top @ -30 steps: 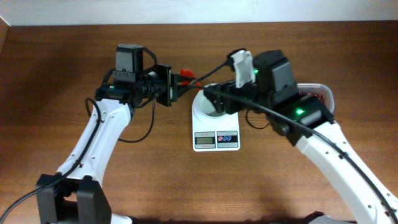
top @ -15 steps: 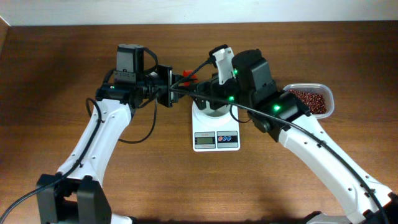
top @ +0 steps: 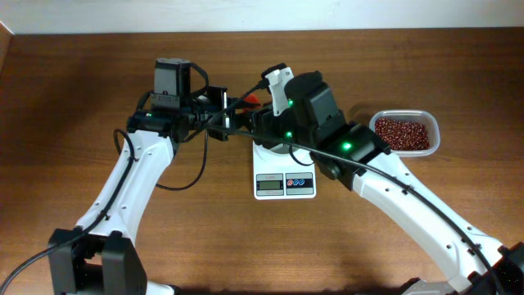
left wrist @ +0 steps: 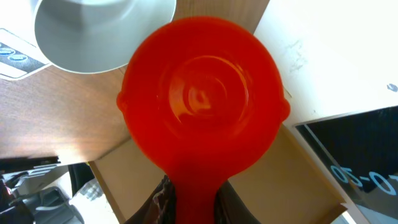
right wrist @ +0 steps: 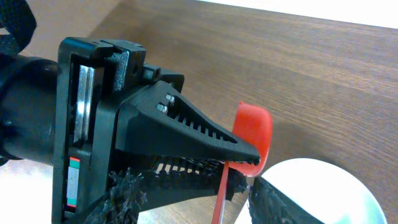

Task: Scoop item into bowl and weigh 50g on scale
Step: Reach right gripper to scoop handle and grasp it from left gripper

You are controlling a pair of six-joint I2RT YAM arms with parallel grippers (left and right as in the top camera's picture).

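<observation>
My left gripper (top: 229,120) is shut on the handle of the orange-red scoop (top: 246,102). In the left wrist view the scoop (left wrist: 202,99) is empty and its handle sits between the jaws (left wrist: 193,190). My right gripper (top: 250,124) is open. In its own view its fingers (right wrist: 199,205) are on either side of the scoop handle (right wrist: 221,193), close to the left gripper's fingertips. The white bowl (right wrist: 317,186) stands on the scale (top: 284,183) and is mostly hidden under my right arm from overhead. It also shows in the left wrist view (left wrist: 93,31). The beans (top: 401,131) lie in a tub.
The clear plastic tub (top: 432,135) holding the beans stands at the right of the table, beside my right arm. Cables run between the two wrists above the scale. The scale's display (top: 268,183) faces the front edge.
My right arm has swung left from over the tub to the left gripper and the scoop, uncovering the tub. The left arm has held still.
</observation>
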